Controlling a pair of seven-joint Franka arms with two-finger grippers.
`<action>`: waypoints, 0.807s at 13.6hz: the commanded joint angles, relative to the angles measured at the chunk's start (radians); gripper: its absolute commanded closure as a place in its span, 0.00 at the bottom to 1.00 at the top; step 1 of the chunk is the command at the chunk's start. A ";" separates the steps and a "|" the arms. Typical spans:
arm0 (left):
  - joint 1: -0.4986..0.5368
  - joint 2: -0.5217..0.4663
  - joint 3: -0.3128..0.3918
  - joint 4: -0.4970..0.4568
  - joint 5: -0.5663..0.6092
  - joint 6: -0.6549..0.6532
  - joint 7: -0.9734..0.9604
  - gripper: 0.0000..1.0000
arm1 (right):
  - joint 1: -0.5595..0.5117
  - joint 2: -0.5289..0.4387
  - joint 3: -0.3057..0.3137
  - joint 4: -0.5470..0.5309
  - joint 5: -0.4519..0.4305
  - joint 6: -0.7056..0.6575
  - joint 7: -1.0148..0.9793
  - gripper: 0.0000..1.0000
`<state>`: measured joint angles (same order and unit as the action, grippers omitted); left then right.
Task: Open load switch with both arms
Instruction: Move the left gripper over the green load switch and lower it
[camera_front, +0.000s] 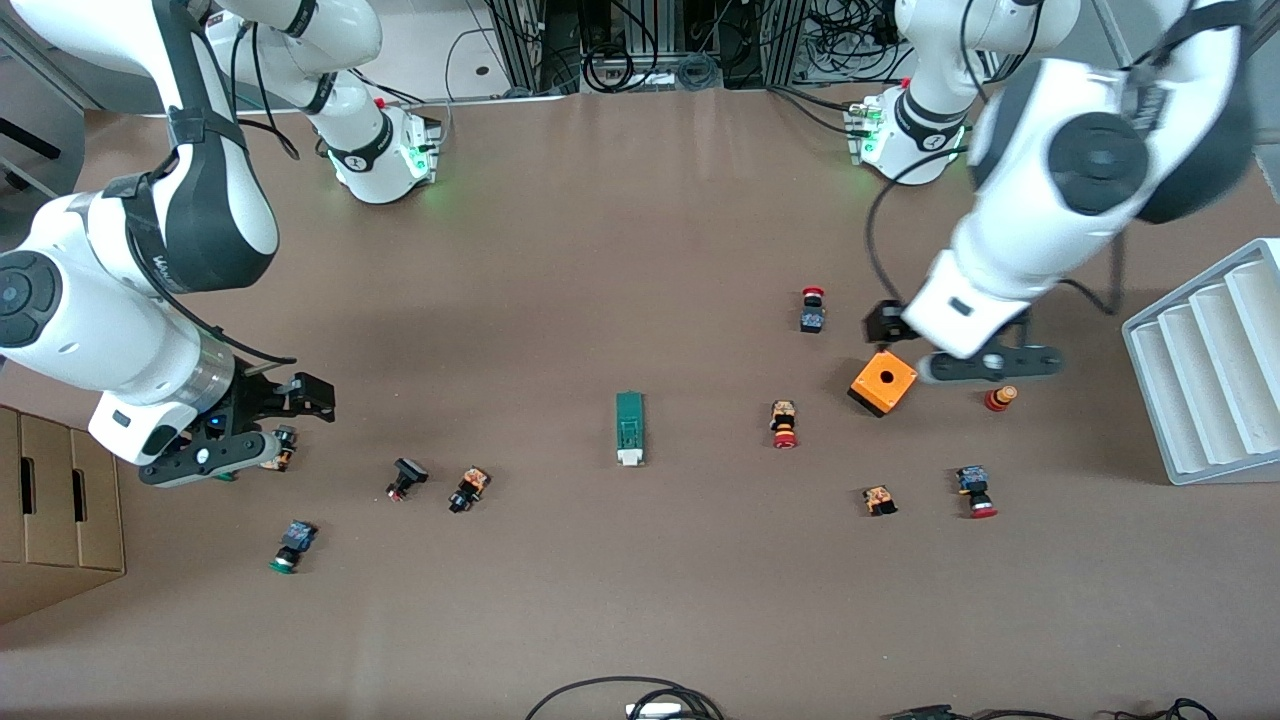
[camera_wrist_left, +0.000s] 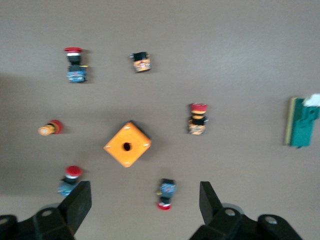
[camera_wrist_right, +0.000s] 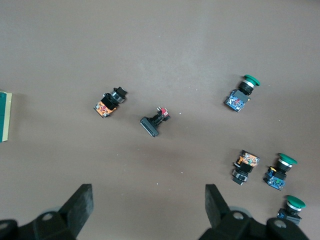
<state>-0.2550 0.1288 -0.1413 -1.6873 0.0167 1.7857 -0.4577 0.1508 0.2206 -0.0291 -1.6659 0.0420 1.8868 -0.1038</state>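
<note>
At mid-table the load switch (camera_front: 629, 428) lay flat, untouched, white end toward the front camera. Toward the left arm's end from it, the left gripper (camera_front: 975, 352) hung released, fingers spread, over the orange box (camera_front: 883, 383). Toward the right arm's end, the right gripper (camera_front: 262, 432) hung released over push-buttons (camera_front: 279, 447).

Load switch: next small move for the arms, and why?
Probably bring the left tool, now over the orange box, toward the load switch. It lies untouched mid-table, and the right tool hangs open over push-buttons at its own end.
</note>
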 joint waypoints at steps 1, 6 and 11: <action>-0.088 0.035 0.009 0.005 0.011 0.095 -0.143 0.05 | -0.003 0.028 -0.005 0.023 -0.018 0.009 -0.010 0.00; -0.214 0.129 0.011 -0.038 0.017 0.444 -0.260 0.05 | -0.008 0.048 -0.006 0.023 -0.016 0.014 -0.063 0.00; -0.345 0.248 0.012 -0.060 0.234 0.649 -0.471 0.08 | -0.003 0.049 -0.006 0.023 -0.008 0.035 -0.056 0.00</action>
<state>-0.5435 0.3473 -0.1425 -1.7562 0.1498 2.4043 -0.7946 0.1488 0.2578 -0.0350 -1.6658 0.0419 1.9131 -0.1604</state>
